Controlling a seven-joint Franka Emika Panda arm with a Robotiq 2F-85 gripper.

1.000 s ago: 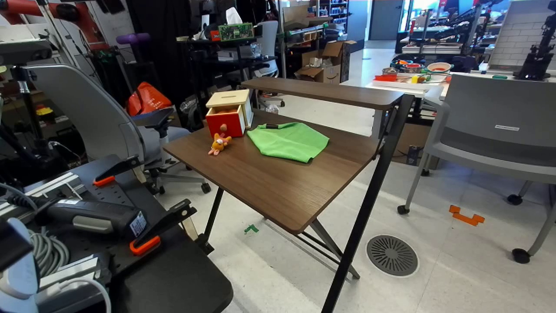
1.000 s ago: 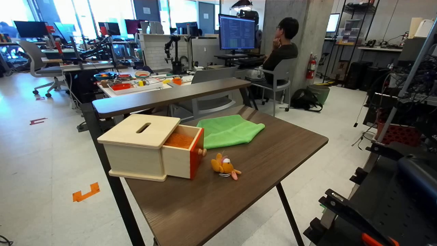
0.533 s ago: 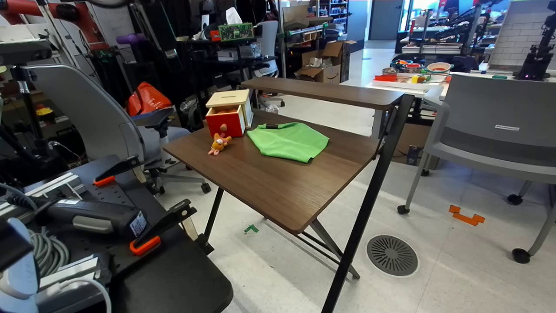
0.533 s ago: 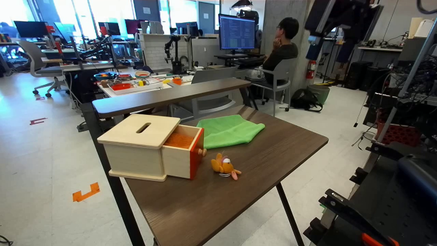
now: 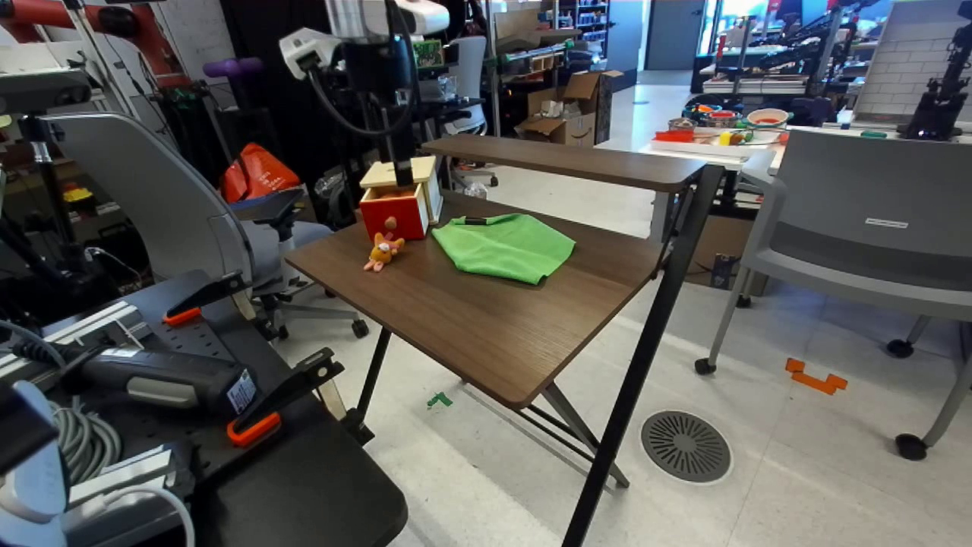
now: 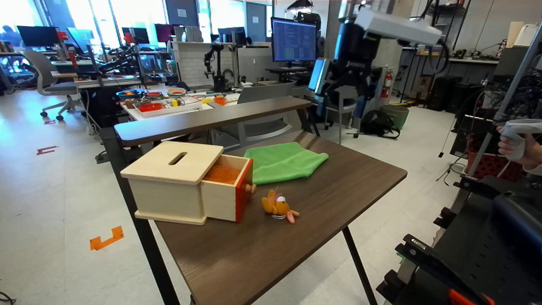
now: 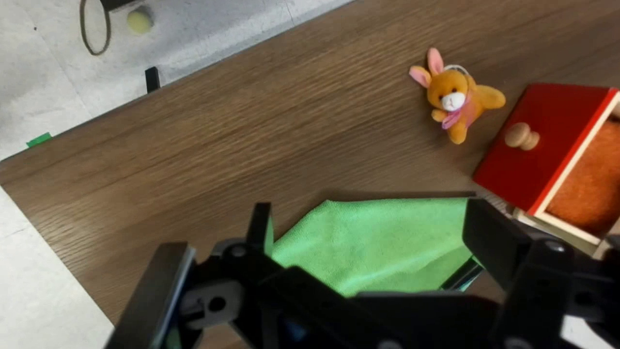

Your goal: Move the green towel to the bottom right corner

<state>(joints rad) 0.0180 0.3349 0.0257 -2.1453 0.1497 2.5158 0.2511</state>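
Observation:
The green towel (image 5: 507, 249) lies loosely folded on the brown wooden table (image 5: 456, 315), near the shelf side. It also shows in an exterior view (image 6: 288, 165), partly behind the wooden box. In the wrist view the towel (image 7: 378, 237) appears between the two spread fingers, with a dark label at its lower right edge; its lower part is hidden by the gripper body. My gripper (image 7: 370, 215) is open and empty. It points down and hangs in the air above the table, apart from the towel, in both exterior views (image 5: 403, 175) (image 6: 340, 112).
A wooden box (image 6: 169, 190) with its red-fronted drawer (image 7: 537, 140) pulled out stands beside the towel. An orange plush rabbit (image 7: 457, 99) lies in front of the drawer. A raised shelf (image 5: 562, 159) runs along one table side. A hand holding a controller (image 6: 523, 140) shows at the edge.
The arm came into view and moved in over the table, its open gripper now pointing down. The towel, box and rabbit have not moved. A hand with a controller has appeared.

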